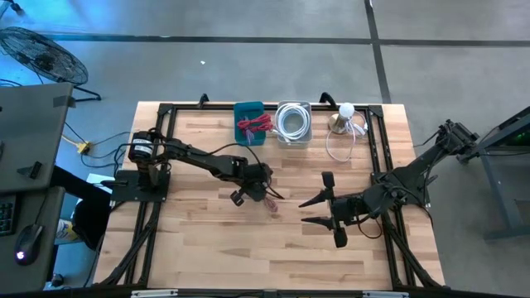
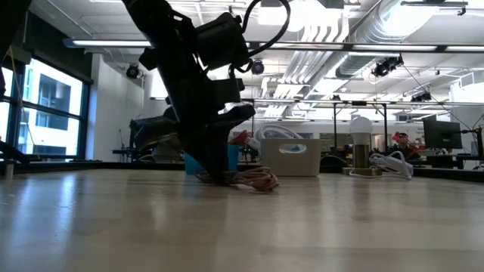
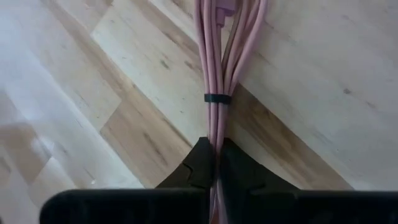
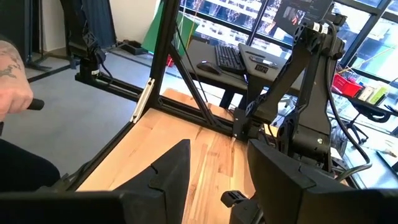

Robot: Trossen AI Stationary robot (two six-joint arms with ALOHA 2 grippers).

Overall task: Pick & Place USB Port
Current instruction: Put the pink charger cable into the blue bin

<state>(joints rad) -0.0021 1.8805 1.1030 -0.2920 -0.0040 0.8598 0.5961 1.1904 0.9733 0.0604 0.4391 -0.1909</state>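
Note:
A pink USB cable bundle (image 3: pixel 217 56), tied by a black band (image 3: pixel 217 98), lies on the wooden table (image 1: pixel 207 240) near its middle. My left gripper (image 1: pixel 267 192) reaches down to it from the table's left and is shut on it. The low view shows this gripper (image 2: pixel 221 175) at the tabletop, with the bundle (image 2: pixel 253 180) lying beside it. My right gripper (image 1: pixel 303 212) hangs open above the table right of the bundle. Nothing is between its fingers (image 4: pixel 171 171). My left gripper pinches the bundle's several strands (image 3: pixel 216 134) between its two fingers, at the end just short of the black band. The fingers slant down from the table's left side. The bundle runs on away from them and lies on the table.
At the table's far edge stand a blue bin (image 1: pixel 250 122) with red cables, a clear bin (image 1: pixel 293 122) with white cables, and a small lamp (image 1: pixel 345 116) with a white cord. A person's hand (image 4: pixel 12 74) shows beyond the table in the right wrist view.

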